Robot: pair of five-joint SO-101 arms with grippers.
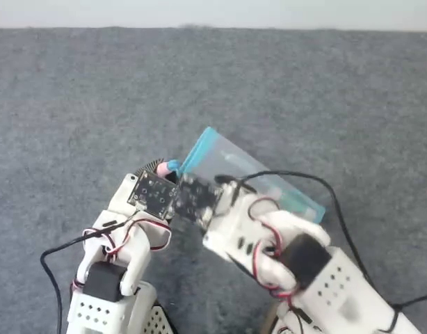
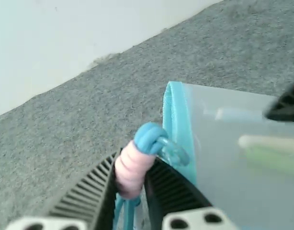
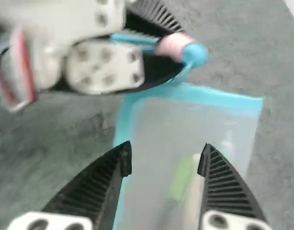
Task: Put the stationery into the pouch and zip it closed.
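Note:
A clear pouch (image 1: 252, 174) with a blue zip edge lies slantwise on the grey carpet, with stationery inside: a green item (image 3: 179, 178) and a pale blue one (image 2: 235, 114). My left gripper (image 2: 132, 184) is shut on the pink and blue zipper pull (image 2: 137, 163) at the pouch's near-left corner, also seen as the pull (image 1: 167, 168) in the high view. My right gripper (image 3: 163, 160) hovers open just over the pouch (image 3: 190, 143), its black fingers (image 3: 108, 172) spread across the pouch's width. The left gripper (image 3: 152, 52) holding the pull (image 3: 178, 46) appears beyond it.
Grey carpet (image 1: 74, 104) spreads all around the pouch, up to a pale wall (image 1: 213, 12) at the far edge. Black cables (image 1: 318, 182) loop over the right arm and across the pouch.

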